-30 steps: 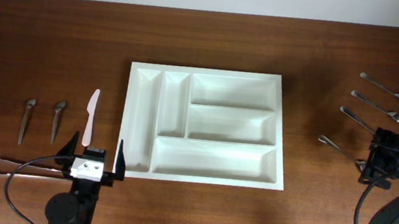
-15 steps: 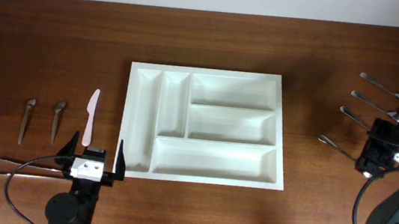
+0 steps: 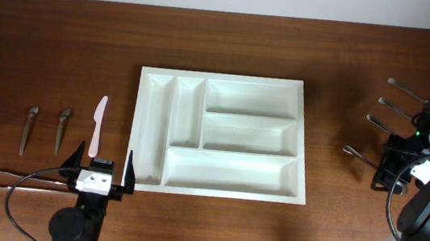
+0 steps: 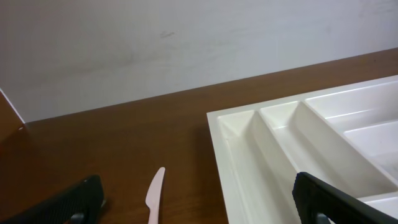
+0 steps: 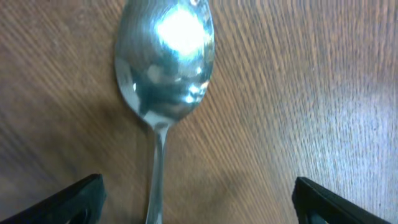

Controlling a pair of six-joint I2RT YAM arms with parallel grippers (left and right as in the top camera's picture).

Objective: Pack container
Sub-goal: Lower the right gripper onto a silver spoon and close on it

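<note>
The white divided tray (image 3: 140, 128) lies mid-table with all its compartments bare; its left corner shows in the left wrist view (image 4: 231, 143). A metal spoon (image 3: 355, 156) lies on the wood at the right. My right gripper (image 3: 389, 169) is open and low over the spoon's handle. In the right wrist view the spoon (image 5: 165, 62) has its bowl ahead of the open fingers (image 5: 199, 208) and its handle runs between them. My left gripper (image 3: 103, 174) is open and empty near the front left, just in front of a pale plastic knife (image 3: 98, 125) (image 4: 153, 196).
Three more metal utensils (image 3: 396, 109) lie at the far right behind the right arm. Two small spoons (image 3: 29, 127) (image 3: 62, 126) and a pair of thin metal sticks (image 3: 25, 181) lie at the left. A pale wall (image 4: 186, 43) stands behind the table.
My right gripper has moved left, coming down over the nearest spoon's handle. The left arm and everything else have not moved.
</note>
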